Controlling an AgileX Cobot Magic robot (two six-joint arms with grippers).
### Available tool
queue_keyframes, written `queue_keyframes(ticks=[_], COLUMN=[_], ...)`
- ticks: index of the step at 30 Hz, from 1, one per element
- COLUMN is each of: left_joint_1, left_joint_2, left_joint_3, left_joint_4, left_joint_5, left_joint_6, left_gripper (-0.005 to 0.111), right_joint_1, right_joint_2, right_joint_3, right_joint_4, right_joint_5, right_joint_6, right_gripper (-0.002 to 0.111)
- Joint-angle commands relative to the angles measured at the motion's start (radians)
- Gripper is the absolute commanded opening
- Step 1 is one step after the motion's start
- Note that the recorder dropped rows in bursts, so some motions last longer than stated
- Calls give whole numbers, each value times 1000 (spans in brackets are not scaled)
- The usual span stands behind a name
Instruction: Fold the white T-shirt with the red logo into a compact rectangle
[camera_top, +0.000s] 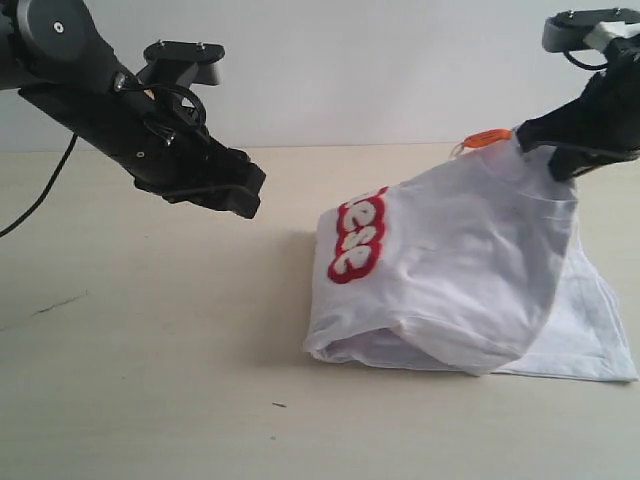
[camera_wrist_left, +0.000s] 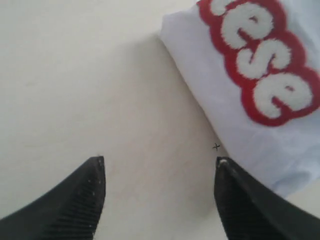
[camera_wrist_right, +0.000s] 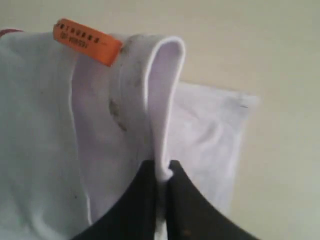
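My left gripper (camera_top: 245, 195): fingers spread wide and holding nothing. It hangs in the air above the table (camera_top: 150, 380), off to the left of the shirt and not touching it.
Left wrist view: my two dark fingertips (camera_wrist_left: 97, 167) frame bare tabletop (camera_wrist_left: 75, 75). The shirt's folded edge (camera_wrist_left: 210, 75) lies just ahead of them, nearer one tip than the other.
My right gripper (camera_top: 560, 160): raised above the table with its fingers pinched tight on a fold of cloth beside the collar. In the right wrist view (camera_wrist_right: 160, 170) the white hem runs straight into the closed tips.
White T-shirt (camera_top: 470, 270): on the right half of the table. Its upper part is lifted by my right fingers and slopes down like a tent, and its lower part is bunched on the tabletop. A flat layer spreads out at the far right.
Red logo (camera_top: 360, 237): on the shirt's left-facing slope, running up and down. Only the fuzzy white letters "ese" (camera_wrist_left: 260, 65) show, and the rest is tucked past a fold.
Orange tag (camera_top: 487, 137): sticks out at the collar, just beside my right fingers. Its print (camera_wrist_right: 87, 41) is too small to read.
Collar (camera_wrist_right: 120, 90): ribbed, with a few dark smudges.
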Motion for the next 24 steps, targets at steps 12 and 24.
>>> queue_keyframes(ticks=[12, 24], left_joint_1=[1, 1], left_joint_2=[10, 92], left_joint_3=[3, 3], left_joint_4=[-83, -225], left_joint_5=[24, 80], left_joint_6=[138, 323], left_gripper=[62, 36], right_joint_1=[-2, 21], right_joint_2=[147, 214], right_joint_3=[-13, -13], right_joint_4=[-575, 262], right_joint_5=[72, 69], right_joint_6=[456, -183], right_gripper=[40, 2])
